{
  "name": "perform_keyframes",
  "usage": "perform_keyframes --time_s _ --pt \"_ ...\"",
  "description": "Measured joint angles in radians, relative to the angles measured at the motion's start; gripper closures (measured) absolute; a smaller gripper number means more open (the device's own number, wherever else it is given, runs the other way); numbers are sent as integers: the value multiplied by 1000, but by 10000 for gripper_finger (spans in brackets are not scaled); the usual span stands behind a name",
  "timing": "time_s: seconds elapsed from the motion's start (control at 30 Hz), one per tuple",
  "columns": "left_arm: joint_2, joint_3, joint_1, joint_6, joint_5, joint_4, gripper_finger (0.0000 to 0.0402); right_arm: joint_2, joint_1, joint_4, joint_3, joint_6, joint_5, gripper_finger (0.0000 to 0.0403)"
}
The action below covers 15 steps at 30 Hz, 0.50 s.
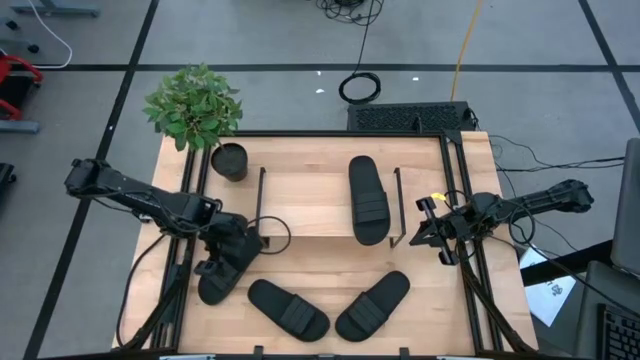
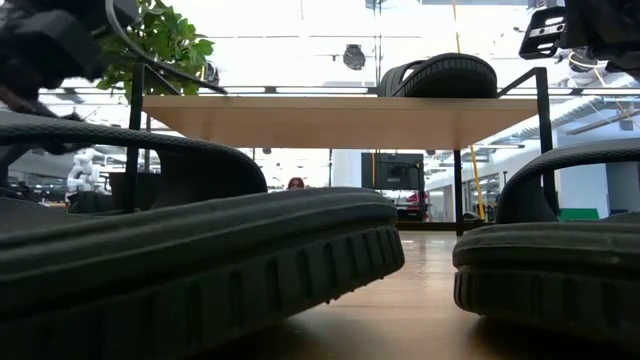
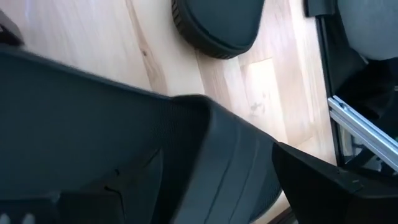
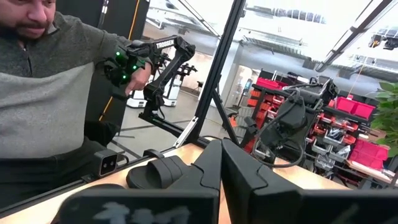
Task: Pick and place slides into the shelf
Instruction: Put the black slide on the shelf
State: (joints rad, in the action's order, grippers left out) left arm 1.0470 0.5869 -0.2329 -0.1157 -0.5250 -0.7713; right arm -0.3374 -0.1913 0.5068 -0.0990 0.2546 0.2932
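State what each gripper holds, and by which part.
The left gripper is wide over one slide at the table's left, at its strap end; a firm hold cannot be told. The right gripper is shut, empty.

Grey floor (image 1: 250, 40) with dark lines, red storage bins (image 4: 357, 109), bright ceiling lights beyond.
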Motion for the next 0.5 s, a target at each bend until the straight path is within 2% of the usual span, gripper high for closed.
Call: perform_keyframes --time_s 0.2,0.5 --pt "0 -84 -32 -53 -38 146 108 0 0 0 0 0 0 403" --pt "0 -86 -120 -70 -39 138 108 0 0 13 0 0 0 403"
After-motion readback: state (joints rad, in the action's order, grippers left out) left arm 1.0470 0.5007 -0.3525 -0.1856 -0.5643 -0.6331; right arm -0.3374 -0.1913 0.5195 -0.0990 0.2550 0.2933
